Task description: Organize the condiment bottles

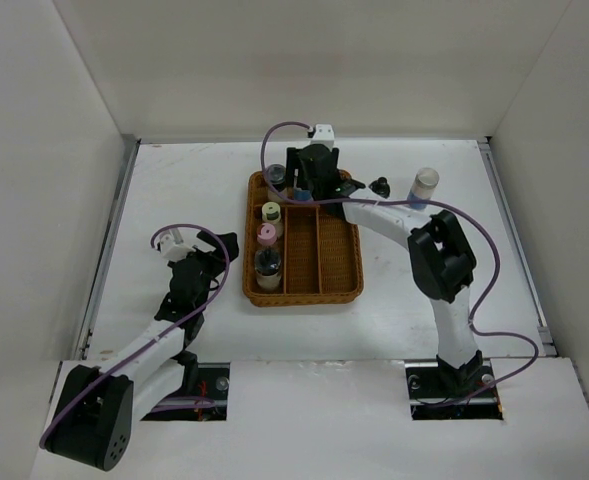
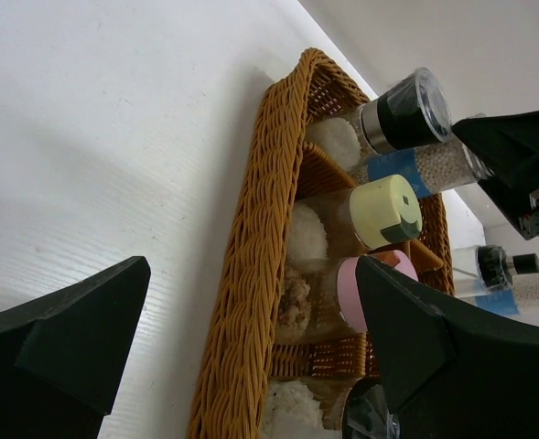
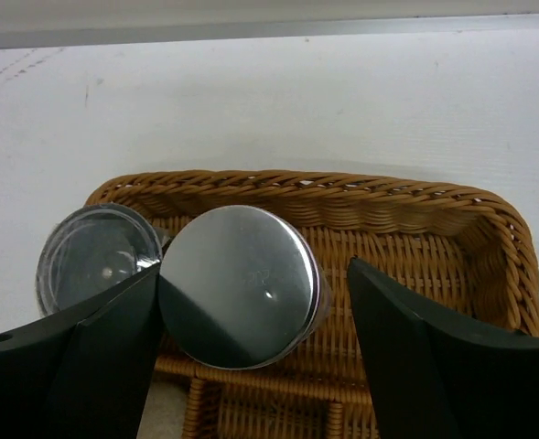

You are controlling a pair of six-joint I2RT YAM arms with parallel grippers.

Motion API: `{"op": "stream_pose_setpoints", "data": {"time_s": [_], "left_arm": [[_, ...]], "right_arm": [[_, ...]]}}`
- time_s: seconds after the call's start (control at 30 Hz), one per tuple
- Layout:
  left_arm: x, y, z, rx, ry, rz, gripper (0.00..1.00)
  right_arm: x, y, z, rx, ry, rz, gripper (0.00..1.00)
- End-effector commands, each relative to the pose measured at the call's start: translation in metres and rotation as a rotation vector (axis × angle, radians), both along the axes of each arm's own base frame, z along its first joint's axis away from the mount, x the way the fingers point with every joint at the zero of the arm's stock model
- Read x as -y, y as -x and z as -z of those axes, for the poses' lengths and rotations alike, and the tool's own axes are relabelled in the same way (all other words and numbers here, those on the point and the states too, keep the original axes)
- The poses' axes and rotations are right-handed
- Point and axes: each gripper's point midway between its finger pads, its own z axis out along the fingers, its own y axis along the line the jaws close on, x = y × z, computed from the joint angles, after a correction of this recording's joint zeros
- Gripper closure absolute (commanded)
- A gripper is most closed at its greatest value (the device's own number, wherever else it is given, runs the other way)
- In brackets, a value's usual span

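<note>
While the right gripper (image 3: 253, 267) hangs over the far end of the wicker tray (image 1: 339, 285), its fingers stand apart on either side of a blue-labelled bottle (image 2: 411, 174), whose silvery top fills the right wrist view; the left finger looks to be touching that top or just beside it, and the right finger is apart from it, so the bottle is not clamped; this bottle sits at the tray's far end, though I cannot tell in which compartment; just beside it, in the far left corner, stands a black-collared jar (image 1: 274, 180) with a clear lid; nearer along a separate left compartment, a pale yellow-capped jar (image 1: 271, 212), a pink-capped jar (image 1: 266, 237) and a dark-capped jar (image 1: 268, 263) stand in a row; outside the tray, on the table (image 1: 174, 190) to the right of its far end, stand a small black-capped bottle (image 1: 379, 186) and, further right, a taller white-capped bottle (image 1: 425, 183); the left gripper (image 2: 253, 265) sits low over the table just left of the tray, its fingers wide apart and holding no bottle.
</note>
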Motion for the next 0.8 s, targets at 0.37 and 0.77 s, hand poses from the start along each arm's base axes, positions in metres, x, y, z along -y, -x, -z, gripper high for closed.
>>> {"op": "stream_pose_setpoints", "data": {"time_s": [0.37, 0.77], "left_arm": [[-0.001, -0.003, -0.015, 0.060, 0.041, 0.002, 0.00], [0.003, -0.004, -0.013, 0.049, 0.048, 0.011, 0.00]], "right_arm": [[0.087, 0.030, -0.136, 0.227, -0.146, 0.148, 0.12], [0.323, 0.040, -0.063, 0.044, 0.028, 0.644, 0.02]]}}
